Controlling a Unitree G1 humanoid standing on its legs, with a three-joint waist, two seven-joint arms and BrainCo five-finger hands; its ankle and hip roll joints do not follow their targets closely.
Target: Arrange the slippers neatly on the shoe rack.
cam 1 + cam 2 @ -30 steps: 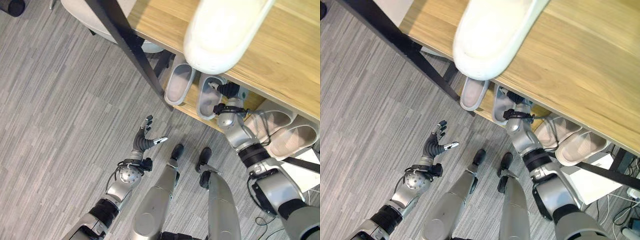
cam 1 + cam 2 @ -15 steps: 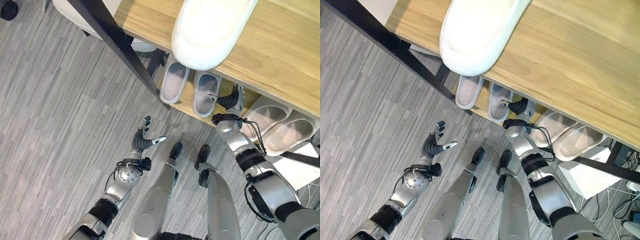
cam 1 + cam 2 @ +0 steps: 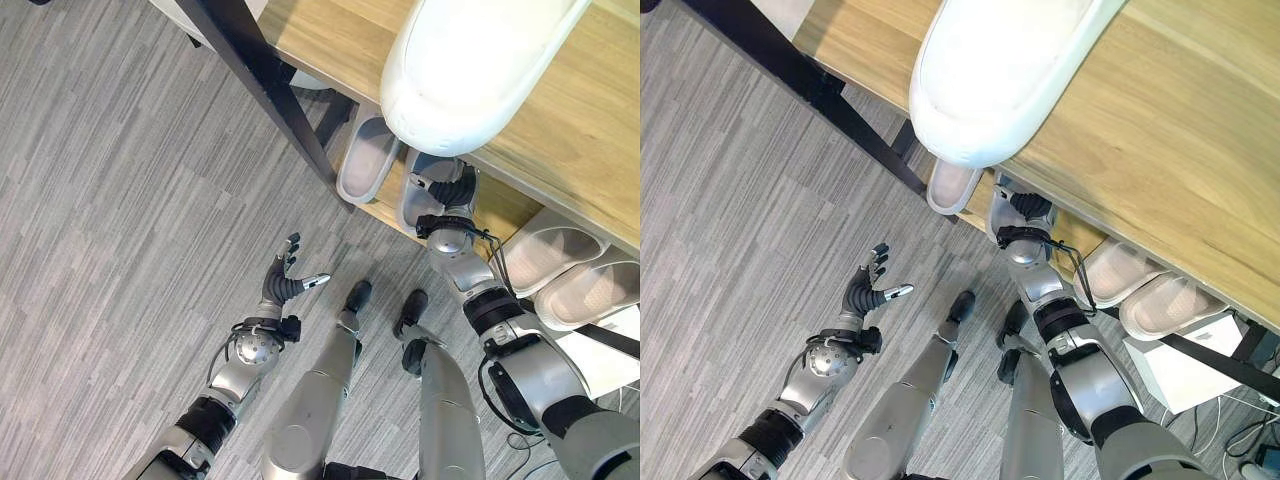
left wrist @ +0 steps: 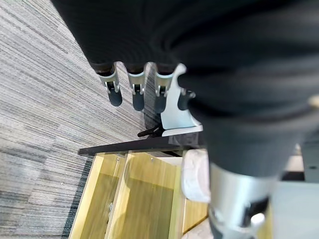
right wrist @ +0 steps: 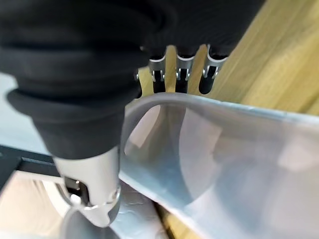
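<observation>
right hand (image 3: 452,190) reaching under the wooden top shelf (image 3: 560,130) of the shoe rack, at the heel of a grey slipper (image 3: 418,196) on the lower shelf (image 3: 505,210); in the right wrist view, fingers (image 5: 184,74) straight over the slipper's upper edge and thumb down its side, so lying against it rather than clamped (contact of the tips hard to tell). matching grey slipper (image 3: 368,160) just beside it, toward the black rack leg (image 3: 265,80). another pale pair (image 3: 575,270) further right on the same shelf. large white slipper (image 3: 470,60) on the top shelf, heel overhanging the front edge. left hand (image 3: 285,283) held over the grey floor (image 3: 120,220), well apart from the rack, fingers spread and holding nothing.
</observation>
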